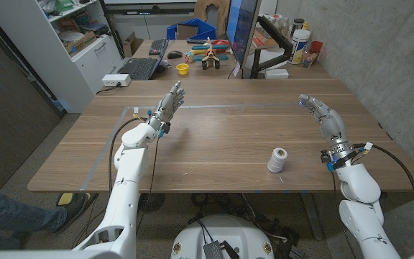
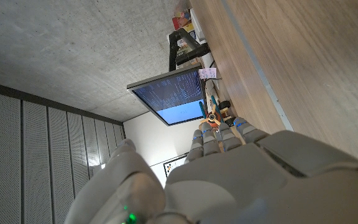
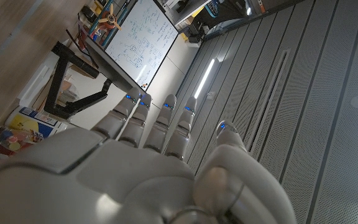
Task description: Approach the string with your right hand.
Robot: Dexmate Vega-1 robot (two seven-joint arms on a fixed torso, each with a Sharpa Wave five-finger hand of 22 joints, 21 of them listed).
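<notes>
**A:** Looking for the string first: where does it sit?

**B:** One spool of white string [image 1: 278, 159] stands upright on the wooden table [image 1: 221, 137], near the front edge. I'll place everything from that spool.

**A:** And the right hand?

**B:** The right hand [image 1: 320, 110] hangs above the table, beyond the spool and a little to its right, clearly apart from it. Its fingers are partly curled, holding nothing. I judge it is held high and half open that way because it waits in a ready pose; the approach has not yet begun.

**A:** What would the approach need?

**B:** By my reading, the hand must draw back toward the robot, drop, and shift slightly left to reach the spool. The spool is small and stands on a narrow base, so a careless brush could tip it.

**A:** The left hand?

**B:** The left hand [image 1: 169, 102] is well to the spool's left and farther back, raised with fingers apart and empty. It likely stays out of the way since the task names only the right.

**A:** Counts?

**B:** One spool, two hands, one table. Far behind the spool there is a monitor [image 1: 244, 32] and a keyboard [image 1: 139, 68].
</notes>
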